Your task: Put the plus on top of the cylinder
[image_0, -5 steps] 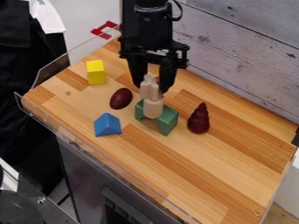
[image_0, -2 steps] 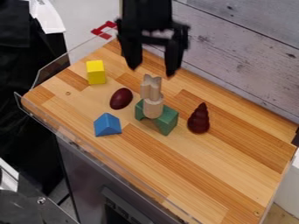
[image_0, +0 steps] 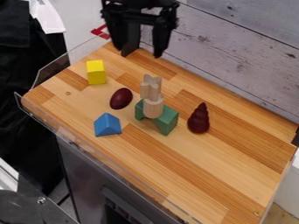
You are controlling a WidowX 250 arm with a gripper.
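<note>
The black gripper (image_0: 140,53) hangs open at the top of the view, above and behind the stack, with nothing between its fingers. The pale wooden plus-shaped block (image_0: 151,87) stands upright on top of the light wooden cylinder (image_0: 153,108). That cylinder rests on the green arch block (image_0: 166,119) near the middle of the board.
On the wooden board (image_0: 192,175), a dark red egg (image_0: 121,98) and a blue wedge (image_0: 107,125) lie left of the stack. A yellow block (image_0: 95,72) is at back left, a dark red cone-like piece (image_0: 199,119) to the right. A plank wall (image_0: 245,57) stands behind.
The gripper was around the top of the plus at first. It has opened wider, let go, risen and shifted slightly left. The plus stays standing on the cylinder.
</note>
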